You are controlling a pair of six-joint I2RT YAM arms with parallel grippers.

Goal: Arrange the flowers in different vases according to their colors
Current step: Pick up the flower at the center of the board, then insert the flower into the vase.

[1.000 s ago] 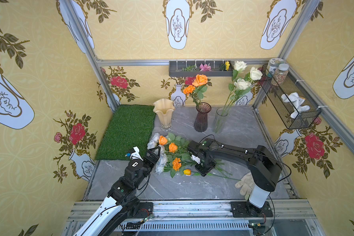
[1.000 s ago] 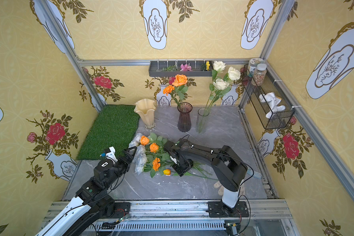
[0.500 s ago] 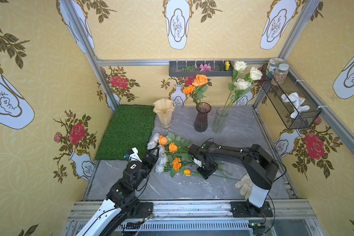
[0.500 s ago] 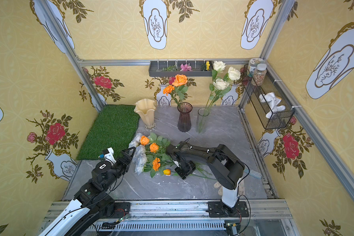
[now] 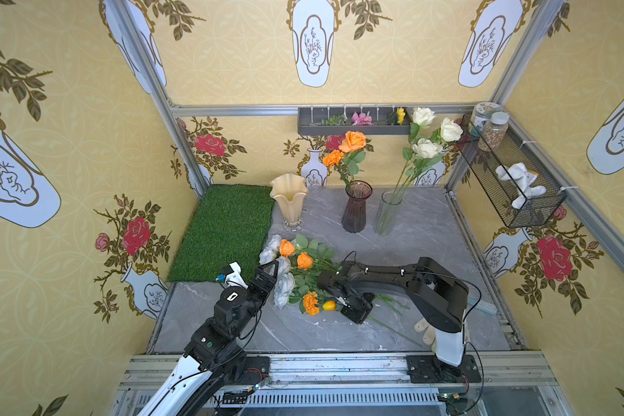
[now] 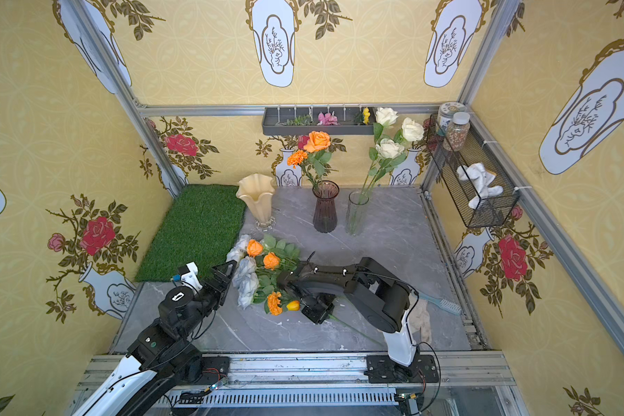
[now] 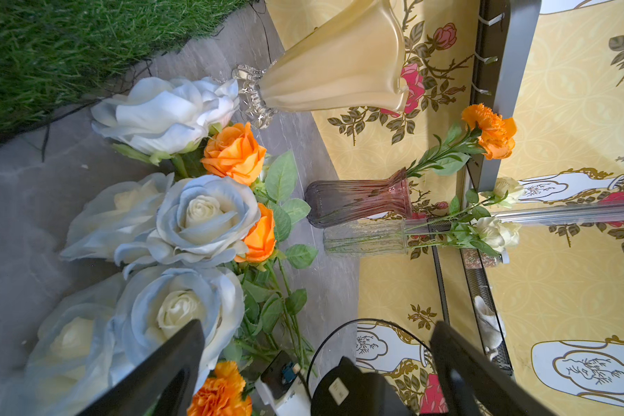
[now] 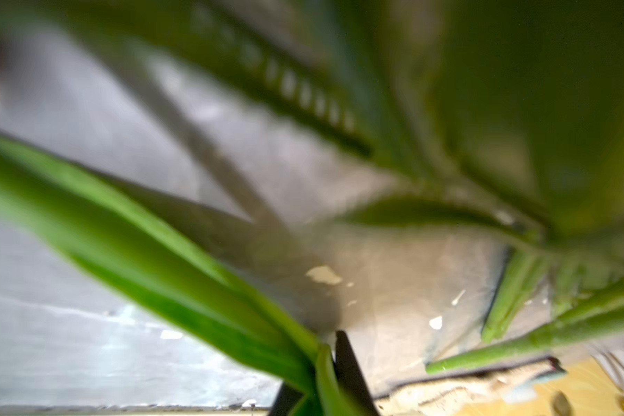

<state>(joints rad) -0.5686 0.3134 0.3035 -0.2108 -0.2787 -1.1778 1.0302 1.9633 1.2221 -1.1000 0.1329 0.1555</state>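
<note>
While your left gripper stays where it was, jaws spread wide just beside the pale blue-white fabric roses, your right gripper has changed. A second ago it hung half open over the green stems in the middle of the pile. Now it sits nearer the front rail, jaws pinched shut. In the right wrist view you see its dark fingertips closed on a narrow green leaf blade, with the grey marble-patterned tabletop close beneath; the rest there is blurred. In both top views that grip sits just beside the small yellow tulip, on its stem side. The bloom points toward your left arm and lies next to the loose orange marigold. You cannot tell whether the bloom has left the table. The loose orange roses lie further back in the pile, unmoved. Well apart at the rear stand the cream-amber ruffled glass vase, the dark purple ribbed glass vase holding orange blooms, and the clear glass cylinder vase holding cream-white roses.
</note>
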